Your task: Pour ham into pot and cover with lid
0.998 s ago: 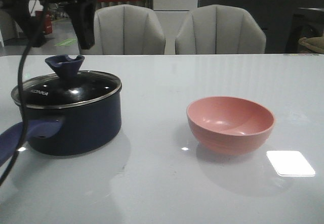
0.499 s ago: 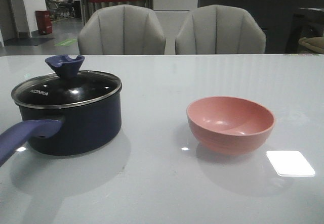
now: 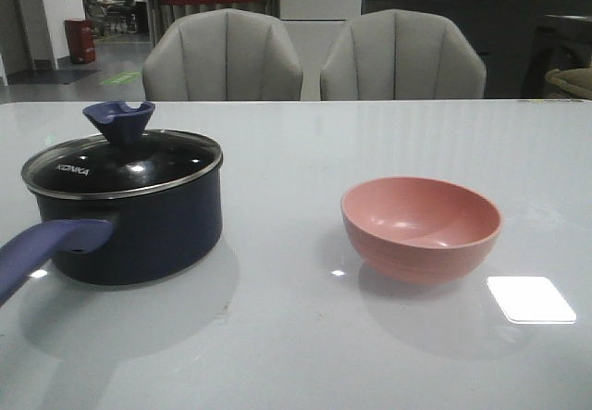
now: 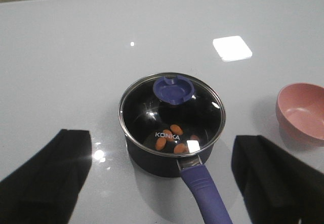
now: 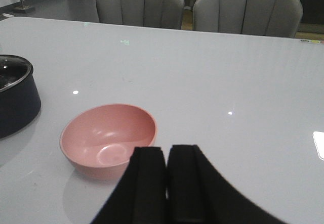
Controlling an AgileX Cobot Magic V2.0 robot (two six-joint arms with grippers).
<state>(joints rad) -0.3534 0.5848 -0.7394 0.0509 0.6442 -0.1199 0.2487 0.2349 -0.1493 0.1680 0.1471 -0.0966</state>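
Hovering spread wide above the pot [image 4: 172,133], the left hand [image 4: 162,183] alone saw ham [image 4: 172,138] beneath the lid [image 4: 172,114]. Beyond the pinched-shut, empty right hand [image 5: 166,183] sat the pink bowl [image 5: 108,138] on the worktop [image 5: 228,82].

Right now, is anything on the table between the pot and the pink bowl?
Nothing. In the front view the table between the pot and the bowl is bare, showing only glare spots; the left wrist view agrees.
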